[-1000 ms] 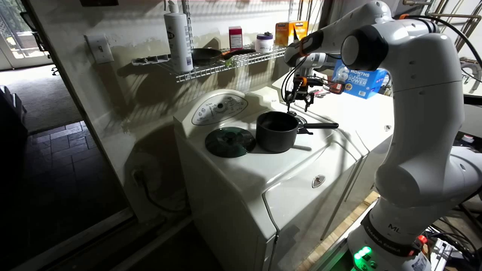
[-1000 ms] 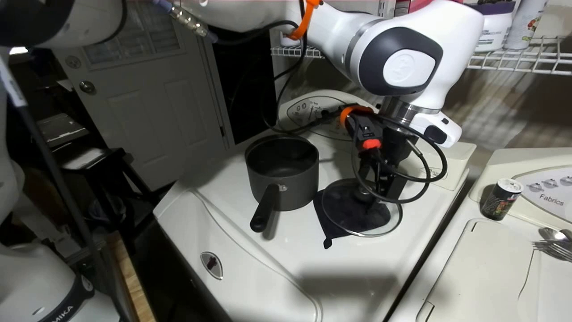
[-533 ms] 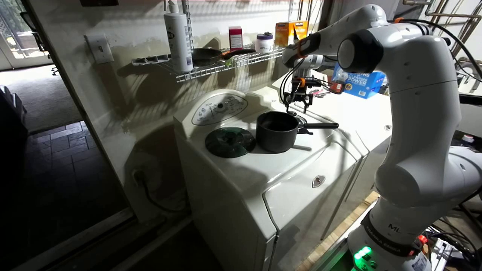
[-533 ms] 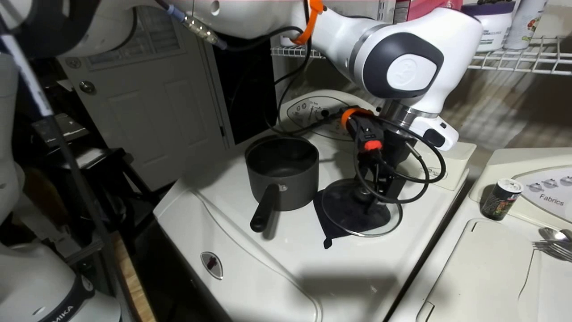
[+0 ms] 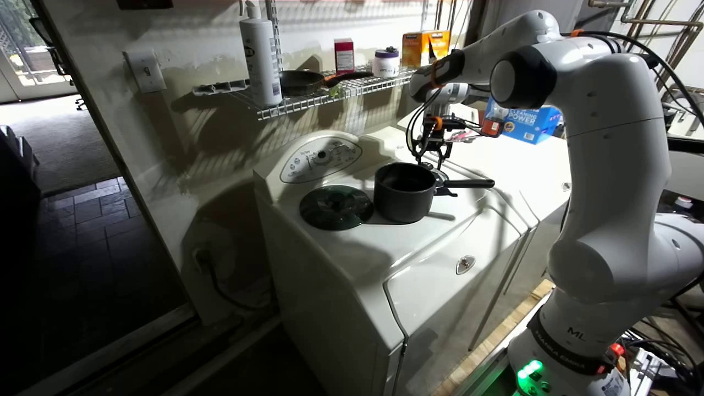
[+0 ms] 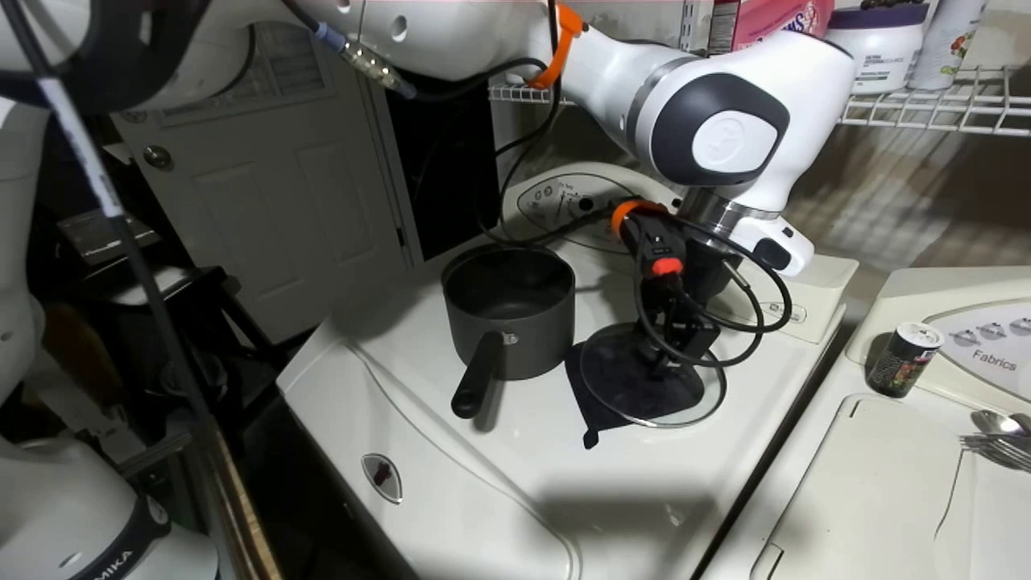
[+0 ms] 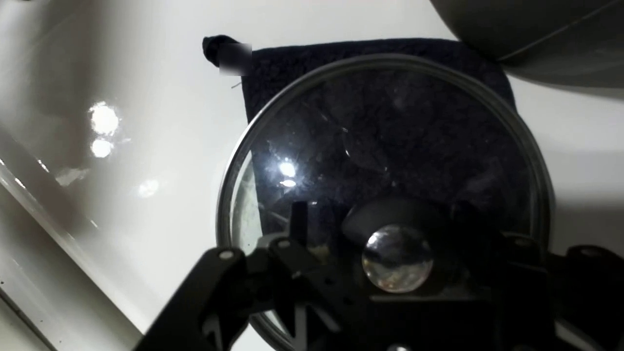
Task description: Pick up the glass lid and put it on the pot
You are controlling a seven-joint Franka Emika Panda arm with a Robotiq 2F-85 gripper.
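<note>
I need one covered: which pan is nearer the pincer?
The deep dark-grey metal saucepan on the white machine; the shallow black skillet is farther, on the wire shelf.

at twelve o'clock in an exterior view, a wire shelf (image 5: 352, 88) runs along a patchy pale wall (image 5: 190, 33) striped with shadow; a bright window (image 5: 22, 44) glows at ten, dark tiles (image 5: 102, 217) at nine. in an exterior view, a panelled door (image 6: 266, 193) stands near ten.

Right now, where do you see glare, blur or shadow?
Wrist view: glints on the glass lid, a smeared square partly over the dark cloth; in an exterior view, a broad shadow on the dryer; in an exterior view, striped shadows on the wall below the wire shelf.
</note>
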